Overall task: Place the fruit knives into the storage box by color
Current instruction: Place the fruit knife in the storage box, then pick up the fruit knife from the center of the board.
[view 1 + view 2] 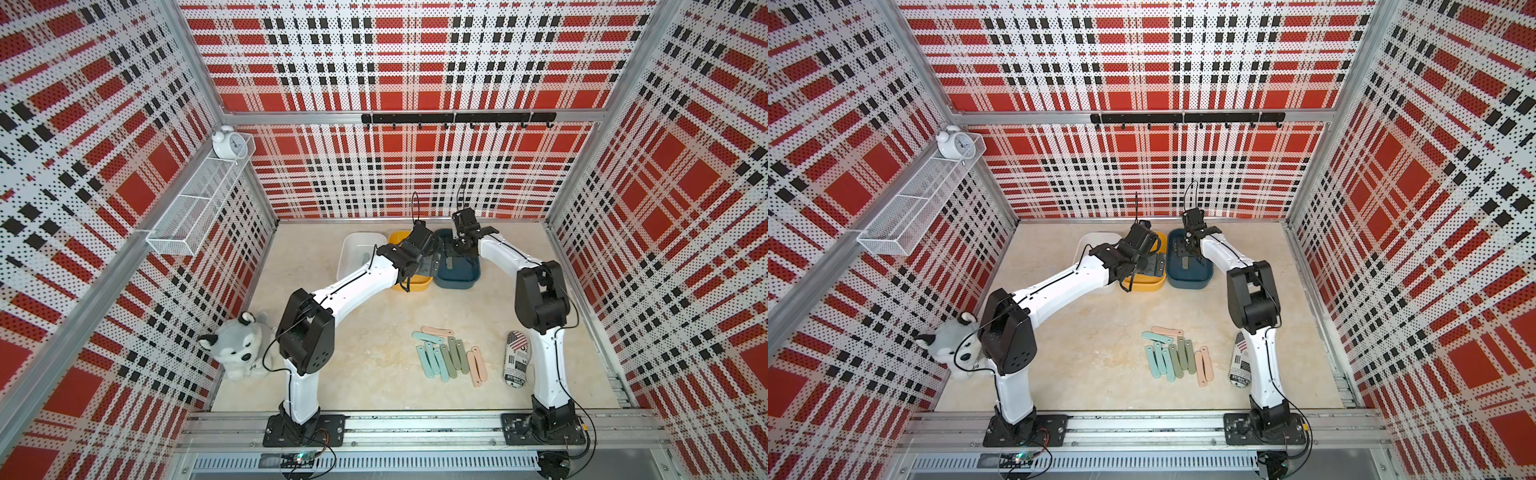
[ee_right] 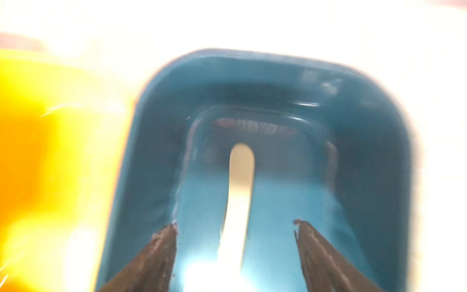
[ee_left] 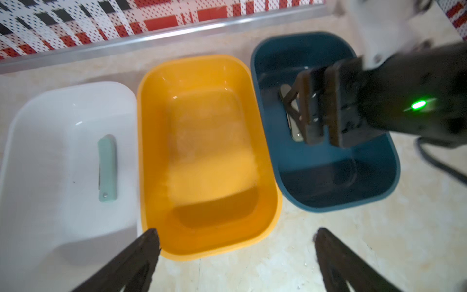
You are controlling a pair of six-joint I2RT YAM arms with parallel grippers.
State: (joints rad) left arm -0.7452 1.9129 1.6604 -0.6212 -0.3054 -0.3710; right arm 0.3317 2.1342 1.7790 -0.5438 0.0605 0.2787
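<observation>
Several fruit knives (image 1: 451, 357) (image 1: 1177, 357) in mint, sage and peach lie in a loose pile on the table's front right. At the back stand three storage boxes: white (image 3: 50, 126), yellow (image 3: 202, 65) and blue (image 3: 328, 199). One mint knife (image 3: 108, 169) lies in the white box. A sage knife (image 1: 450, 263) (image 2: 241, 172) lies flat on the floor of the blue box (image 2: 366, 126). My right gripper (image 2: 235, 225) (image 3: 326, 142) hangs open just above it, fingers on either side and not touching it. My left gripper (image 3: 235, 235) is open and empty over the yellow box's near rim.
A plush husky (image 1: 239, 349) sits at the front left by the left arm's base. A newspaper-print cylinder (image 1: 516, 359) lies beside the right arm. A wire shelf (image 1: 199, 199) with an alarm clock hangs on the left wall. A hook rail (image 1: 457, 118) runs along the back wall.
</observation>
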